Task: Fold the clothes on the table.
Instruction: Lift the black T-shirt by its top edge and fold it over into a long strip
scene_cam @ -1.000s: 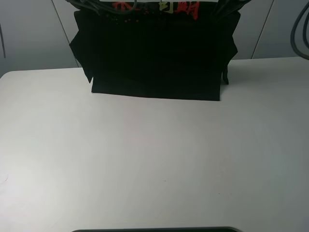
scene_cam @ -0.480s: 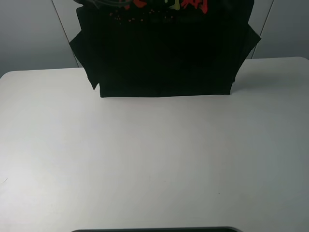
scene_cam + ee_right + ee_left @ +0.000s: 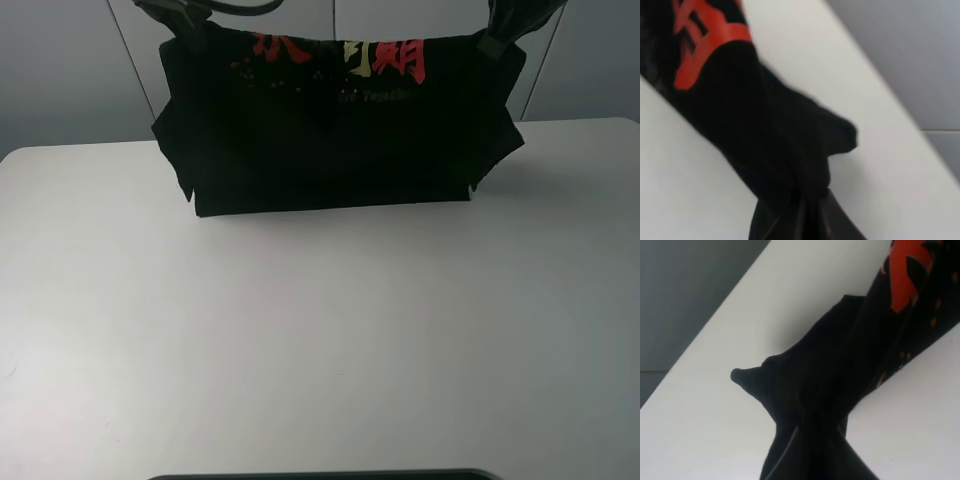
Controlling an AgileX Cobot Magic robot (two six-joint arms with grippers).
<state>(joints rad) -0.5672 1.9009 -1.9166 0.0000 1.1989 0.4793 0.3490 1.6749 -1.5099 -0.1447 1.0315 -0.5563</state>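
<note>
two grippers hold one black t-shirt [image 3: 330, 150] up by its top corners over the far part of the white table [image 3: 320, 340]. on the left, the left gripper [image 3: 178, 14] is clamped on a bunched pinch of cloth at the shoulder corner, and the left sleeve [image 3: 175, 140] droops out below it. across the middle the shirt hangs as a wide flat sheet, printed side toward the high camera, with red and yellow characters [image 3: 385, 58] along the top. its lower hem lies at or just above the tabletop, and which of the two cannot be told. on the right, the right gripper [image 3: 497, 40] is likewise closed on the other corner, with the right sleeve [image 3: 495, 140] sagging beneath. the cloth looks light, soft and limp. it will likely sag wherever unsupported, so it seems best held at the corners or along a hem, pulled taut between both arms while being laid down.
</note>
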